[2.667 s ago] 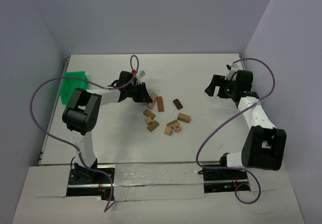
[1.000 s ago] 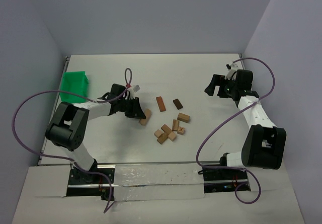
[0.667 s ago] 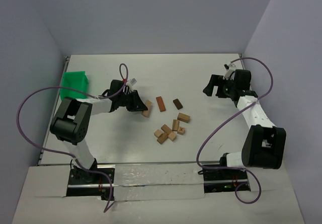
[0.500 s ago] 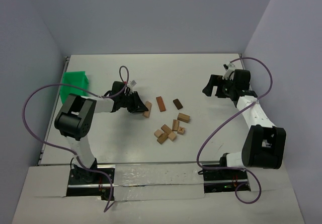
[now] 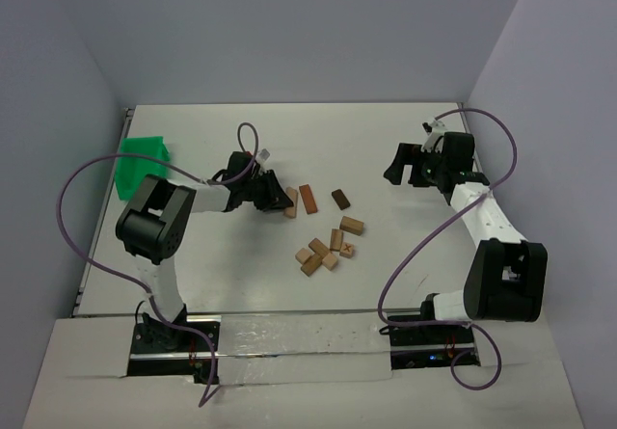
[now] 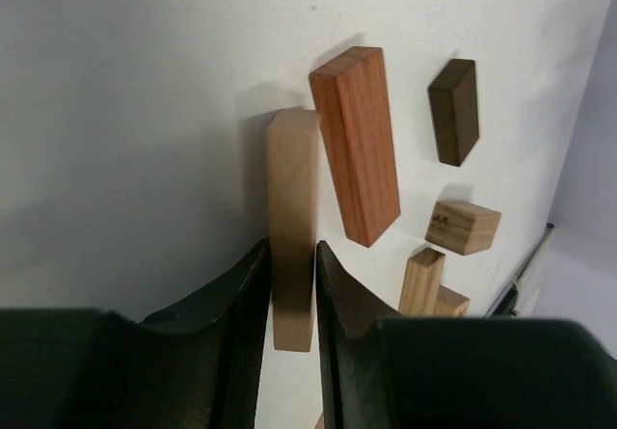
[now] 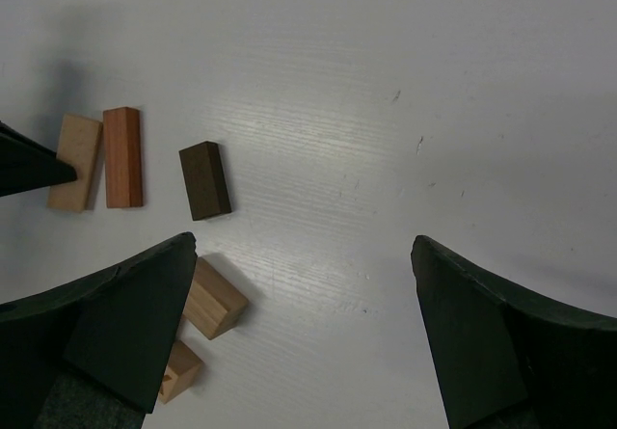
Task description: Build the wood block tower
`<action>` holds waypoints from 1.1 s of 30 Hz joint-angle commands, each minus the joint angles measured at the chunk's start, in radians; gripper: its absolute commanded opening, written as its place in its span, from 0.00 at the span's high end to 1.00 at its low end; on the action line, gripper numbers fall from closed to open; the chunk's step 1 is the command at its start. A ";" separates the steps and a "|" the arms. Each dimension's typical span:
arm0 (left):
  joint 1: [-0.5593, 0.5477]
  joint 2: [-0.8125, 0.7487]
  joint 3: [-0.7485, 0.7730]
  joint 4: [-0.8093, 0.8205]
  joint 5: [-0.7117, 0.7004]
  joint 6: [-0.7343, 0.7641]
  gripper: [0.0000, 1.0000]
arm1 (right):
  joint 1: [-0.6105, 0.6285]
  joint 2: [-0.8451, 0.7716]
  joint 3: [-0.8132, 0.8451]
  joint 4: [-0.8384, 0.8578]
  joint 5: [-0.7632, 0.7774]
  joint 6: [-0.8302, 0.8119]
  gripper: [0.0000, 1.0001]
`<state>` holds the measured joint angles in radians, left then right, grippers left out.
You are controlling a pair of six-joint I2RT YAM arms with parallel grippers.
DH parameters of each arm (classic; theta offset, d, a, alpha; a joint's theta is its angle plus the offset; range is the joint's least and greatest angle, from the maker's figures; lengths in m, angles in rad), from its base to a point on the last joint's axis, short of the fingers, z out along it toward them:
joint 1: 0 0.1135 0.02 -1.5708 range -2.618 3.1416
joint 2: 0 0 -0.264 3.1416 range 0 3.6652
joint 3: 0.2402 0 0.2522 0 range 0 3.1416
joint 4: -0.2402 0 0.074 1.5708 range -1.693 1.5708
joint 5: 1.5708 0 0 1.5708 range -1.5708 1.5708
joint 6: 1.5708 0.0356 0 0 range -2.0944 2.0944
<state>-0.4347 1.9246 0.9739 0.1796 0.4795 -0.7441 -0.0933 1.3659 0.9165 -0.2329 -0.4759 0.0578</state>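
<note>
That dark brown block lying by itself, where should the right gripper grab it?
Come down from above and close on the two long sides of the dark brown block, near its middle. It lies flat and narrow, with bare table on every side, so the open right gripper has room for both fingers.

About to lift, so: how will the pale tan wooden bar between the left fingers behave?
The pale tan wooden bar is small solid wood, so probably rigid and light. Gripped near its middle by the left gripper, it might still pivot. Its flat faces shouldn't roll.
</note>
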 commanded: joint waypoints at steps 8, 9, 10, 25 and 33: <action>-0.010 -0.002 0.060 -0.146 -0.089 0.069 0.37 | 0.221 0.036 0.090 -0.029 0.101 -0.046 0.00; -0.010 -0.010 0.072 -0.161 -0.092 0.086 0.39 | 0.265 0.049 0.102 -0.036 0.112 -0.046 0.01; -0.009 -0.019 0.081 -0.173 -0.095 0.110 0.42 | 0.300 0.066 0.112 -0.041 0.121 -0.046 0.01; 0.010 -0.163 0.076 -0.382 -0.154 0.378 0.77 | 0.531 0.412 0.312 -0.072 0.030 0.066 0.42; 0.011 -0.102 0.081 -0.338 0.003 0.321 0.66 | 0.560 0.532 0.356 -0.073 -0.004 0.117 0.44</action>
<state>-0.4274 1.7876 1.0252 -0.1746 0.3851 -0.4064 0.4627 1.8588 1.2181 -0.3072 -0.4500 0.1343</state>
